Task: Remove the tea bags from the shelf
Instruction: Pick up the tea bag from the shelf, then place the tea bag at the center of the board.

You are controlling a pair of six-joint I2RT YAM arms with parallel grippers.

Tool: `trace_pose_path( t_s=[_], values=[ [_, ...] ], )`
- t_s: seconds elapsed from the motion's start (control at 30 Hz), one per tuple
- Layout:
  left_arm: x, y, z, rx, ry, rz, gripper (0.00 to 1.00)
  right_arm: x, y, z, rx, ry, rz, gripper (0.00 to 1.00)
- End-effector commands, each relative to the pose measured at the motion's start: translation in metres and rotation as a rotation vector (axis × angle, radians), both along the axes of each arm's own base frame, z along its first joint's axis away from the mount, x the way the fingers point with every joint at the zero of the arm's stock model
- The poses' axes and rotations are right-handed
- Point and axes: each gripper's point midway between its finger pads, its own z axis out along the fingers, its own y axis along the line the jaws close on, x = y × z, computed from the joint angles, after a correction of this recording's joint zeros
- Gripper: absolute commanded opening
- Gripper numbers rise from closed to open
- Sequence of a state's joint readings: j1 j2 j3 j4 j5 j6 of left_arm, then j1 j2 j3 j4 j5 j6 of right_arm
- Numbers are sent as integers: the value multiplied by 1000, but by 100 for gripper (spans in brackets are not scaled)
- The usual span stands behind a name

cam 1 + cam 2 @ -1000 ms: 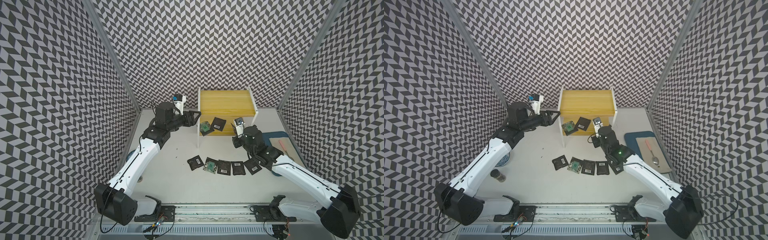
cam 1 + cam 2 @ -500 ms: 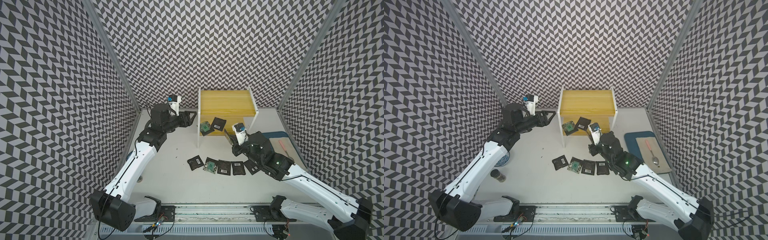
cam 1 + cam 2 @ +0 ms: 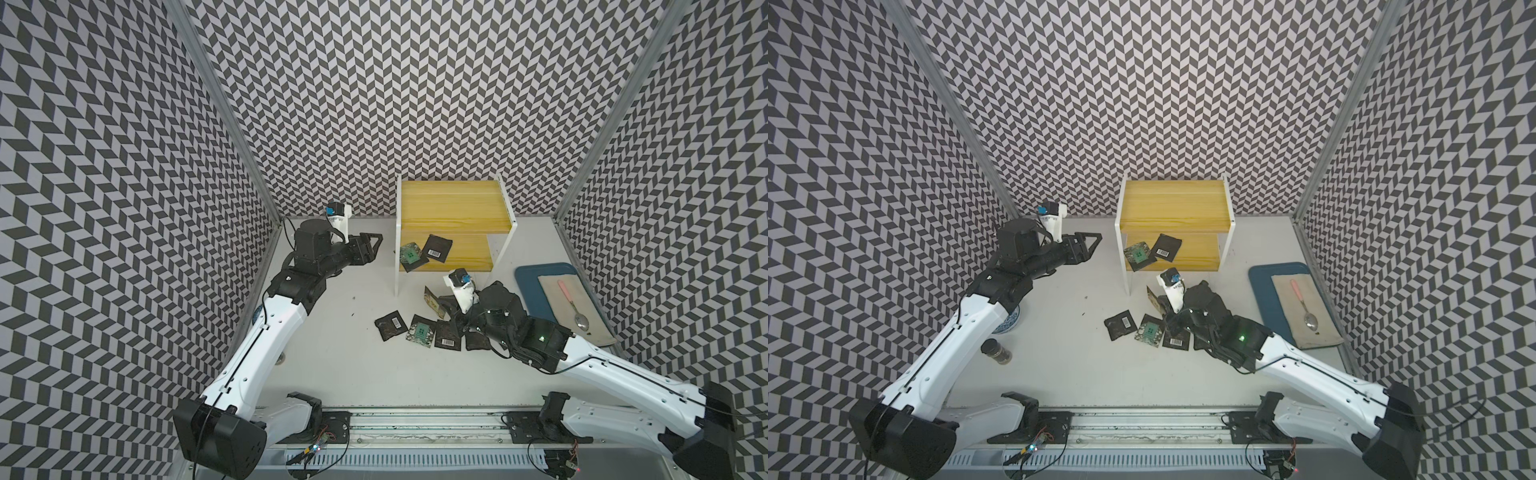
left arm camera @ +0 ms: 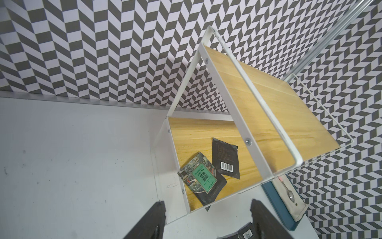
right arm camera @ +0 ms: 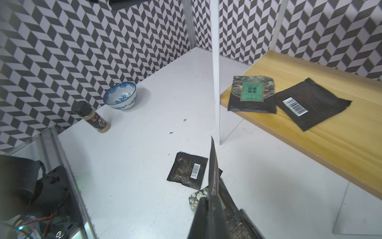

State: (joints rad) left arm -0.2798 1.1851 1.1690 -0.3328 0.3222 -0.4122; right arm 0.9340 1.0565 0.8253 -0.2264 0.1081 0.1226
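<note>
Your left gripper (image 3: 374,246): fingers partly spread, empty, just beside the shelf (image 3: 453,212). Its lower board, ahead of them, carries a green-faced tea bag (image 3: 410,254) and a barcode tea bag (image 3: 437,248). Your right gripper (image 3: 444,305): pinched tight on a gold-faced tea bag (image 3: 431,298), held on edge well above the loose tea bags (image 3: 420,331) on the table (image 3: 353,365).

L arm extended fwd, elbow bent, wrist approx. level, L gripper (image 3: 374,243) jaws apart, empty; R arm reaching fwd, wrist pitched down, R gripper (image 3: 444,306) jaws closed on a tea bag (image 3: 431,299).
</note>
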Motion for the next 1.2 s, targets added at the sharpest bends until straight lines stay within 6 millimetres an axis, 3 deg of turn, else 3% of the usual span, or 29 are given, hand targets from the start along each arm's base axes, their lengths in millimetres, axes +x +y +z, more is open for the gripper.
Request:
trace_pose_path(
  t_s=[0.0,0.03,0.23,0.5,0.73,0.93,1.17],
  values=[
    [-4,11,-10,20,17,36,69,-6,18,-4,39,7,48,0],
    [-4,13,-12,20,21,44,69,-32,39,-9,91,93,203,0],
    [-4,21,-26,26,50,71,69,-61,69,-30,109,203,394,0],
    [-1,22,-40,30,82,74,69,-90,96,-65,124,384,570,0],
    [-2,23,-57,48,123,74,69,-104,105,-80,193,478,639,0],
    [-2,22,-60,45,129,70,69,-100,114,-111,174,554,615,0],
    [-1,19,-57,34,125,61,69,-64,111,-127,161,528,496,0]
  ],
)
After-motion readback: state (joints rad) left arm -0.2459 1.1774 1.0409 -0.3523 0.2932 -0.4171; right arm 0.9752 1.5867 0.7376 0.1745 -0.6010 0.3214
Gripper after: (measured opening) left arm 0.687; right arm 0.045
